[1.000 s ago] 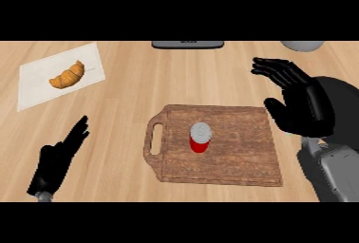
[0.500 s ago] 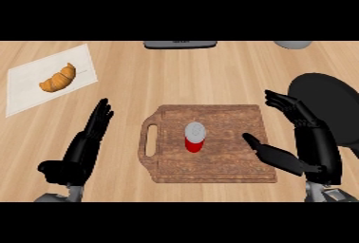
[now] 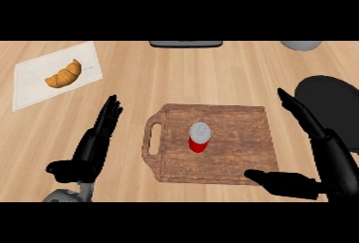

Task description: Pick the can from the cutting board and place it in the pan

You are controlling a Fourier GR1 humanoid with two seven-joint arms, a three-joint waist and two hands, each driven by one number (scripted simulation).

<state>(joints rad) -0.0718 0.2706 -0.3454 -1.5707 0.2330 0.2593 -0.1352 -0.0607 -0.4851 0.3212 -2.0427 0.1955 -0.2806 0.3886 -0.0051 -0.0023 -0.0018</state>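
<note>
A red can (image 3: 199, 137) stands upright mid-board (image 3: 238, 128), untouched, the spread right hand (image 3: 319, 156) flanking it. Likely light, rigid and smooth (apt to tip); best gripped around its sides. The pan (image 3: 336, 92) waits right.

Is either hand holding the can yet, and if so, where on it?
Nothing is held. The can stands alone on the cutting board, between the open left hand and right hand.
</note>
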